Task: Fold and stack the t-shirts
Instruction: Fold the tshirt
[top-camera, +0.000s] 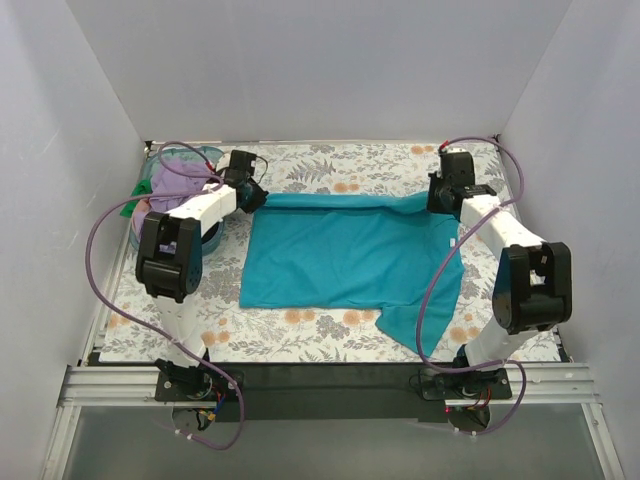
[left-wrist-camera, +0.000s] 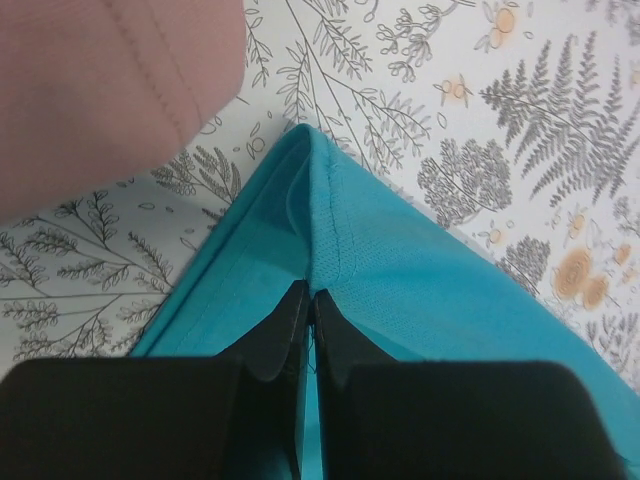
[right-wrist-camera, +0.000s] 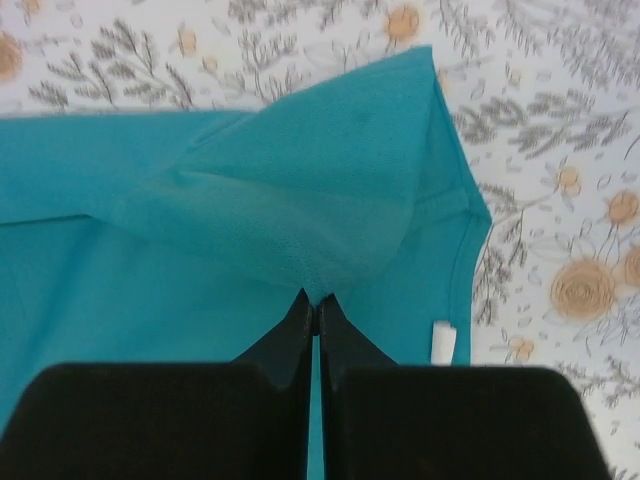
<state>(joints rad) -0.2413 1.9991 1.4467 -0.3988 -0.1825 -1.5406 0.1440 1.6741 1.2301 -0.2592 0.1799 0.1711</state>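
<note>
Teal-blue cloth covers the middle of the floral-printed surface (top-camera: 330, 335): the teal-blue t-shirt (top-camera: 350, 262) lies mostly flat, its far edge drawn into a line that runs between the two hands, and a loose flap of it trails toward the near edge on the right, partly under the right arm. The left hand (top-camera: 250, 195) sits at the shirt's far left corner, and its wrist view shows the two black fingers (left-wrist-camera: 280, 340) clenched together on the hemmed edge, the corner of the cloth rising to a point just ahead of the fingertips. The right hand (top-camera: 440, 195) sits at the far right corner, fingers likewise pressed tight, grasping a doubled layer of the shirt that lifts away from the fingertips in a shallow fold; a small white label (right-wrist-camera: 442, 342) shows at the shirt's edge just to the right of that hand. Behind and to the left of the left hand, near the surface's far left corner, the teal basket (top-camera: 205, 153) holds a lavender t-shirt (top-camera: 175, 182), with a scrap of green cloth (top-camera: 130, 208) at its left side. Salmon-pink cloth (left-wrist-camera: 100, 90) fills the upper left of the left wrist view, close to the teal corner but apart from it
</note>
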